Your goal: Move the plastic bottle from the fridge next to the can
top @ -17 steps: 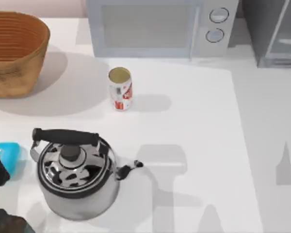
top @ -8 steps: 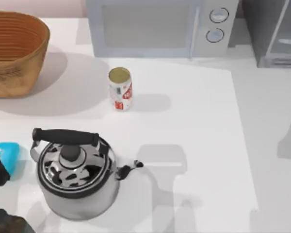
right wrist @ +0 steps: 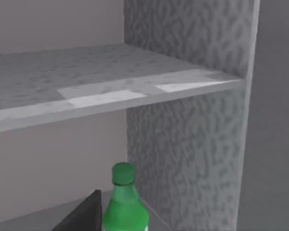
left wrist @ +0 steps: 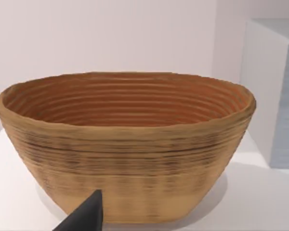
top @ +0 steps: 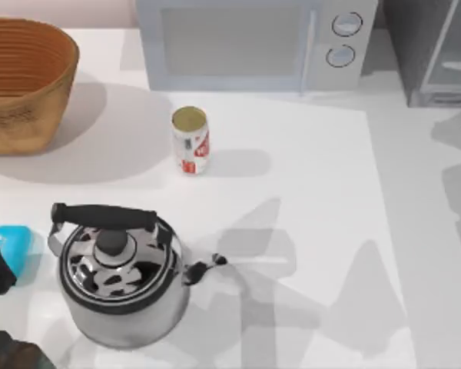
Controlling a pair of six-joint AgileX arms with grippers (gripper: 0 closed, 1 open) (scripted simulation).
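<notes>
One bottle [right wrist: 124, 202], green, capped, is standing in the fridge [right wrist: 192, 120] under a shelf [right wrist: 101, 86], just beside the right tool's finger [right wrist: 84, 214]; tool spread: cannot tell. Judged light, stiff-necked, slippery: grip mid-body. Can [top: 190, 141] is waiting on the tabletop [top: 307, 200], well apart. Left tool is idling near the basket [left wrist: 125, 144].

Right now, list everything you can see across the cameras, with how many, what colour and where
plastic bottle: one, green, upright inside the fridge below a shelf
fridge: one, dark grey, table's far right
can: one, white and red, mid-table in front of the microwave
microwave: one, light grey, far side
basket: one, tan woven, far left
kettle: one, steel with black handle, near left
blue object: one, left edge
dark brown bottle: one, near-left corner
right gripper: dark, beside the plastic bottle
left gripper: dark, facing the basket
</notes>
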